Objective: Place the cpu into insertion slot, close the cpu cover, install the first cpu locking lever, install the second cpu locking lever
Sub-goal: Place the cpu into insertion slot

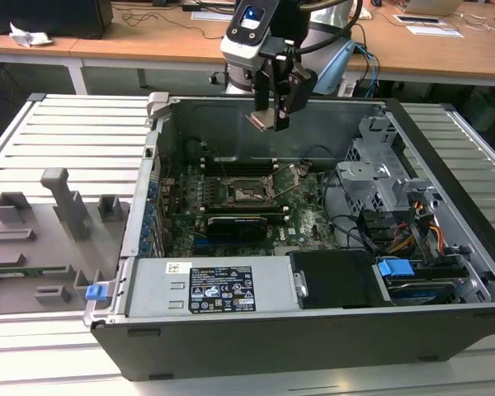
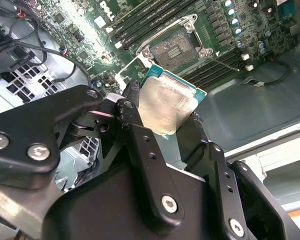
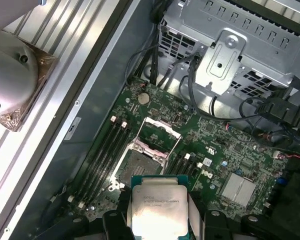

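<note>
None of the four steps is seen to be finished. Inside the open computer case (image 1: 313, 346), the green motherboard (image 1: 305, 223) is laid flat. On it the insertion slot (image 3: 140, 167) is left bare, with its dark contact field exposed. The cpu cover (image 3: 157, 134) is swung up off the slot, so placing, closing and locking are all judged outstanding. The cpu (image 2: 170, 107) is clamped by its edges in the gripper (image 1: 274, 115) and is held well above the slot. Its silvery-grey top is dulled by a smeared, patchy film, and a green rim is shown around it.
</note>
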Robot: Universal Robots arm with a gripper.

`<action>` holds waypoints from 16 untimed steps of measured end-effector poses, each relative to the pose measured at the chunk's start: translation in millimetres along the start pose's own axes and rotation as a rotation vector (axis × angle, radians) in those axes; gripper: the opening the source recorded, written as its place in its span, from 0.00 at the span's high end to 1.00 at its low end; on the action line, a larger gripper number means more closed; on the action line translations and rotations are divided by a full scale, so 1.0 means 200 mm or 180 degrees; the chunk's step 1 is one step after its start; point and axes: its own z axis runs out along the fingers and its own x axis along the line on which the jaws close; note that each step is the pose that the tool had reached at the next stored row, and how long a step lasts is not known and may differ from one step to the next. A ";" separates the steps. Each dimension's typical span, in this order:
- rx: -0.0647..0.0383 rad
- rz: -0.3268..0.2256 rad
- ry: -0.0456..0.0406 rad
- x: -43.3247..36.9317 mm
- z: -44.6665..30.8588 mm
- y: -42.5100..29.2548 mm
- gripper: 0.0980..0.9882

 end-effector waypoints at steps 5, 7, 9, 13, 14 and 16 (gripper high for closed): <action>0.0000 0.0016 -0.0001 0.000 0.003 0.000 0.51; 0.0000 0.0021 -0.0002 0.000 0.005 0.000 0.51; 0.0000 0.0025 -0.0002 0.000 0.005 0.000 0.51; 0.0000 0.0033 -0.0003 0.000 0.006 0.000 0.51; 0.0000 0.0035 -0.0003 0.000 0.007 -0.001 0.51; -0.0001 0.0038 -0.0003 0.000 0.007 -0.001 0.51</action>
